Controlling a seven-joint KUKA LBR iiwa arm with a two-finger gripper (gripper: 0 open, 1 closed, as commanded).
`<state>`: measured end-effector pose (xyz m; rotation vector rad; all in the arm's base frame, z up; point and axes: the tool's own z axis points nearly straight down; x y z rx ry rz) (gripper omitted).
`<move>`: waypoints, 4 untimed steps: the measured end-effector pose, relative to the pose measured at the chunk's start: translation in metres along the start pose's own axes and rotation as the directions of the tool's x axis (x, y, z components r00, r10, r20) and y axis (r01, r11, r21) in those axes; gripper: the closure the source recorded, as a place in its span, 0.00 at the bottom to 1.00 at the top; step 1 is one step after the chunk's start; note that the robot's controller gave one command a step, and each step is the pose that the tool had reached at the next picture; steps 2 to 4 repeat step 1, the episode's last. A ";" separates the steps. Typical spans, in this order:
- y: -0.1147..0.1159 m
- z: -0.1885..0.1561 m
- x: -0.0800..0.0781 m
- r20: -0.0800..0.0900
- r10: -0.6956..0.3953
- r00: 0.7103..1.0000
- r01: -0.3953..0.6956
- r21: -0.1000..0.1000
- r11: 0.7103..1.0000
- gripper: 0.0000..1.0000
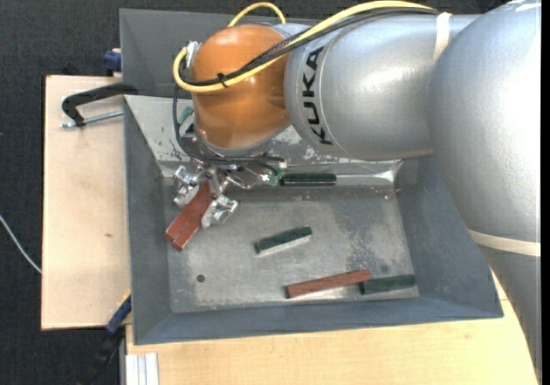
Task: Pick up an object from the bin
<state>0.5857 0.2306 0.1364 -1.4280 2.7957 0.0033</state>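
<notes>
— While hanging low over the left part of the grey metal bin [144, 229], clamped on what, that claw [204, 197]?

— Closed narrow on a reddish-brown rectangular block [186, 223], its upper end pinched between the two metal fingers [222, 210]. Slanted, with the lower end down and leftward, near the foot of the left wall.

— Resting on the floor at that low end?

— Cannot tell. Close to the floor, at any rate, and just beside the sloping left wall.

— And above the claw?

— An orange domed wrist cover [236, 91], crossed by a yellow cable [258, 5]. Behind that, the thick silver arm [387, 82], in from the right and spread over the bin's back right part.

— Anything else loose in there?

— Four more pieces, all well apart from the block. A flat dark green bar [282, 240] near the middle of the floor, slightly tilted. A long reddish-brown strip [326, 284] near the front wall, its right end just beside a short dark green bar [387, 285]. Another slim dark green bar [307, 178] along the back wall, right of the claw, just below the arm.
</notes>
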 end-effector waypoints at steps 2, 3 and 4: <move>0.000 -0.018 0.000 -0.001 0.000 1.000 0.000 -0.001 1.000 1.00; 0.000 -0.018 0.000 -0.001 0.000 1.000 0.000 -0.001 1.000 1.00; 0.000 -0.018 0.000 -0.001 0.000 1.000 0.000 -0.001 1.000 1.00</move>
